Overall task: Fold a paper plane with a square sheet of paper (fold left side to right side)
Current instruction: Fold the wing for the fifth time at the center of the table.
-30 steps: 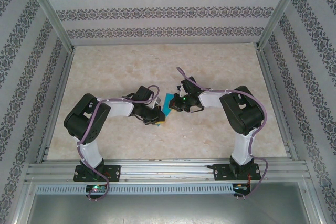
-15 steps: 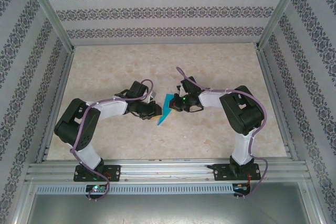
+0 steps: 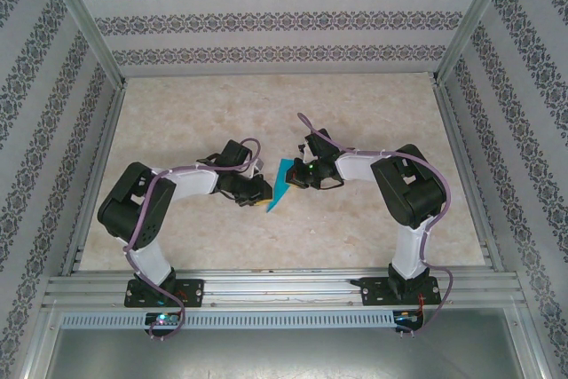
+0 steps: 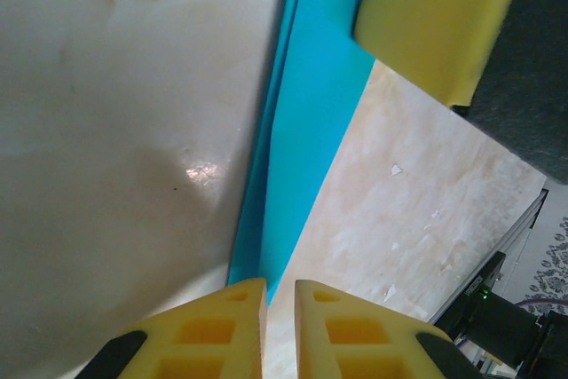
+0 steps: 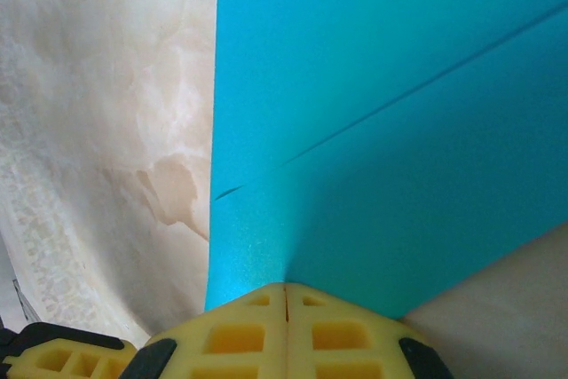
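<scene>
The paper plane (image 3: 280, 186) lies on the marble-patterned table (image 3: 355, 113), near the middle, between the two grippers. From above it is a slim teal-blue wedge with its point toward the near edge. It is too small there to make out the folds. The right gripper (image 3: 298, 176) meets its far, wider end. The left gripper (image 3: 263, 193) is just beside its near point.

In the right wrist view the two yellow fingers (image 5: 240, 335) of the right gripper are pressed together with no gap. The paper runs on beneath their tips on both sides, so this pincer is pressing on top of the paper plane. One long crease runs slanted across the paper. The right edge of this view cuts the paper, so its full outline is not seen.

In the left wrist view the left gripper's fingers (image 4: 231, 330) stand narrow, with a thin slit between them, and the table is seen through this slit. The plane's point runs down to the tip of the finger on the left of the picture and is hidden behind it. I cannot tell whether the point is pinched or only touched. At the upper right a yellow pad (image 4: 435, 28) of the right gripper sits on the paper, and the top edge cuts off the wide end. In the lower right corner is a dark part with a green light, probably of the right arm, but it is blurred.
</scene>
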You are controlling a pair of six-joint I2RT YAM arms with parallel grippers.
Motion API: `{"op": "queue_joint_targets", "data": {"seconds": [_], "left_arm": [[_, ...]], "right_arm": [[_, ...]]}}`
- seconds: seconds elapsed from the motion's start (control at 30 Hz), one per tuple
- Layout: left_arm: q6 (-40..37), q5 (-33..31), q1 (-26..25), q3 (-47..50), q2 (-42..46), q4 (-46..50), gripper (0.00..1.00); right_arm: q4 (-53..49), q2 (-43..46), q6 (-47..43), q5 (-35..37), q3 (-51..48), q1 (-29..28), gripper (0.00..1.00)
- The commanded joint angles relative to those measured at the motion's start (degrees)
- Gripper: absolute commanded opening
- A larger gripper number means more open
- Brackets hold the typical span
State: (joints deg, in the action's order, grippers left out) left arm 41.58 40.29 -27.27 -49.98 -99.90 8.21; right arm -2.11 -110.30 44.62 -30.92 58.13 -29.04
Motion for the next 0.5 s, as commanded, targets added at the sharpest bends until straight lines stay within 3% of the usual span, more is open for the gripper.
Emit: {"op": "queue_joint_targets", "data": {"seconds": [0.0,0.47], "left_arm": [[-1.0,1.0,0.3,0.7,-0.6,-0.1,0.15],[-1.8,-2.7,0.4,0.7,1.9,2.0,0.17]], "right_arm": [[-7.8,-3.3,-1.1,4.1,-1.3,-0.8,0.00],[-8.2,-3.3,-1.2,4.2,-1.2,-0.9,0.00]]}}
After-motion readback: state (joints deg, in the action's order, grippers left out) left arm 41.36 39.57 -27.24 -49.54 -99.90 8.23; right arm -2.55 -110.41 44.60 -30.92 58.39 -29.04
